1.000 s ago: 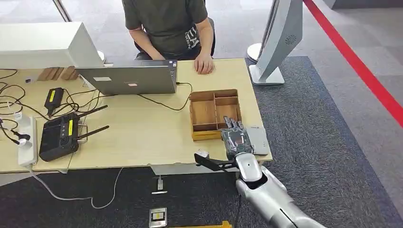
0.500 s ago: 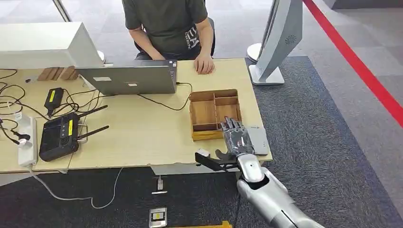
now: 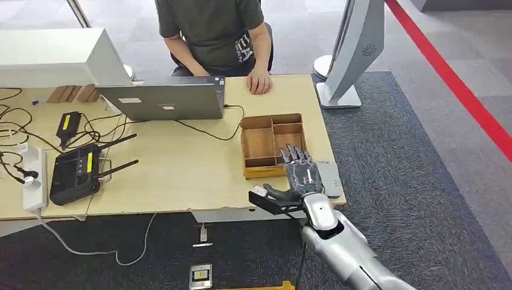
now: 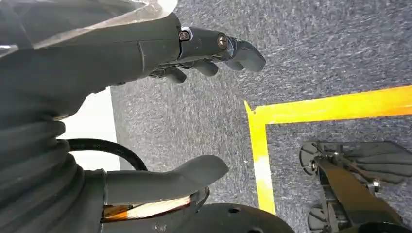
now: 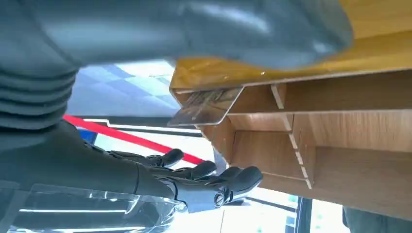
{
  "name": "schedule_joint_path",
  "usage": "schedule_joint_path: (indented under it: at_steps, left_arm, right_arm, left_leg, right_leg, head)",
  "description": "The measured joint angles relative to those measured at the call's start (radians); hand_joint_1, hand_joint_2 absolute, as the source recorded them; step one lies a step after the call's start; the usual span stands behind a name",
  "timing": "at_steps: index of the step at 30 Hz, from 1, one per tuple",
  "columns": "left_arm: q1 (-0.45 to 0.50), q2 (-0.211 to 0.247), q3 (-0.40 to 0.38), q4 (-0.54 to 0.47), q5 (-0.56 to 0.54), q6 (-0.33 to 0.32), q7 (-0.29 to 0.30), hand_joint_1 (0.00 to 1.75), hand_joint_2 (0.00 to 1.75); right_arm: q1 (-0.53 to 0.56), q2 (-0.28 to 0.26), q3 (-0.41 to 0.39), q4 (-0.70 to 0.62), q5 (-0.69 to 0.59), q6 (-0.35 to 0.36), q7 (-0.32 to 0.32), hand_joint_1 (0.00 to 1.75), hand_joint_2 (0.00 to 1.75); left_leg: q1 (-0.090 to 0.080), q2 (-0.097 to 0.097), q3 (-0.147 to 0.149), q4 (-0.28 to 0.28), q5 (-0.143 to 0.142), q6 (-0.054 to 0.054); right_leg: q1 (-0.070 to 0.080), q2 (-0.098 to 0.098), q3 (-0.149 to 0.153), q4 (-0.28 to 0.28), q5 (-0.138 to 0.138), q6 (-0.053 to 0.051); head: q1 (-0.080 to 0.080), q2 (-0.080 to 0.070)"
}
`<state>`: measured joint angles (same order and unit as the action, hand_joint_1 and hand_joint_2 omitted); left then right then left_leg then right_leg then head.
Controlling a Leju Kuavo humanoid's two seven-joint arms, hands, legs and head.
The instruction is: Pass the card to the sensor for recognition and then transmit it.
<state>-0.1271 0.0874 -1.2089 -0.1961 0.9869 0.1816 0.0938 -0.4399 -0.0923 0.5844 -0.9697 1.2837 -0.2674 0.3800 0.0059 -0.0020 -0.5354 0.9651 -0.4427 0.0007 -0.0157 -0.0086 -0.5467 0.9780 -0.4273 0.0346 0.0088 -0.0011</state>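
A card (image 5: 206,107) leans in a compartment of the wooden divided box (image 5: 340,141); the right wrist view shows it a little beyond my fingers, untouched. My right hand (image 3: 302,175) reaches over the table's near right corner. Its fingers are stretched over the near right part of the box (image 3: 243,148) and its thumb is spread to the left, with nothing held. A flat grey sensor pad (image 3: 331,178) lies just right of that hand at the table edge. My left hand (image 4: 121,73) hangs over the carpet, fingers loosely apart and holding nothing.
A person sits at the far side with a hand (image 3: 259,81) on the table beside a laptop (image 3: 163,101). A black antenna device (image 3: 75,172), cables and a power strip (image 3: 33,181) crowd the left. A black bracket (image 3: 265,204) juts from my right wrist. A white stand (image 3: 350,54) rises at right.
My right hand has risen a little over the box's near right compartment, and its thumb has swung out to the left. Nothing on the table has moved.
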Motion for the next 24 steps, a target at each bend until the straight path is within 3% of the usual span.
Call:
schedule_joint_path:
  at_steps: [24]
  left_arm:
    - [0.0,0.0,0.0,0.0,-0.021,-0.005,0.0,0.0,1.75]
  right_arm:
    - [-0.048,-0.024,-0.02,0.084,-0.003,-0.014,0.001,0.0,1.75]
  left_leg:
    - [0.0,0.0,0.0,0.0,0.0,0.0]
  right_leg:
    - [0.0,0.0,0.0,0.0,0.0,0.0]
  head:
    - [0.0,0.0]
